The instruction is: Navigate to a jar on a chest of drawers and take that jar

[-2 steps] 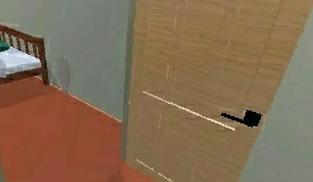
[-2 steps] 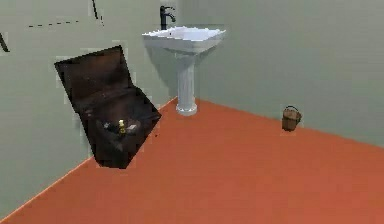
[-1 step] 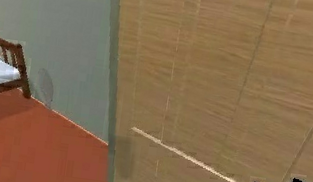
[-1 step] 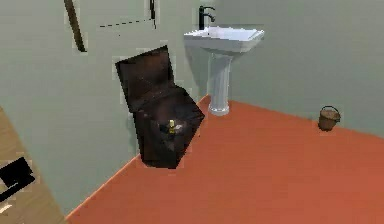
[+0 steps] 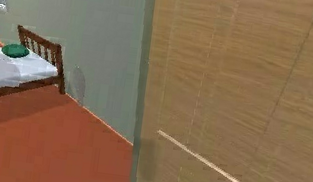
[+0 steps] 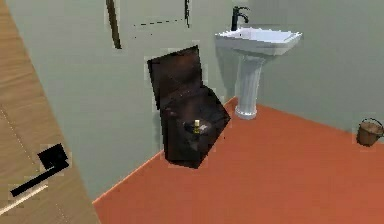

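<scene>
Looming at the forward view's right, a wooden door (image 5: 245, 91); bed (image 5: 12, 65) at left. Arm side view: dark trunk (image 6: 190, 115) at centre, white sink (image 6: 255, 45) upper right.

door (image 5: 245, 91): is showing pale tan wood grain
floor (image 5: 36, 149): is glowing rusty orange-red
wall (image 5: 97, 31): is looking pale grey-green
sink (image 6: 256, 42): is standing out white
box (image 6: 190, 115): is appearing dark brown

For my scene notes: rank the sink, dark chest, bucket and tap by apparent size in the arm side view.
1. dark chest, though it stands nearer the camera.
2. sink.
3. bucket; the bucket is cut by the picture's edge.
4. tap.
</scene>
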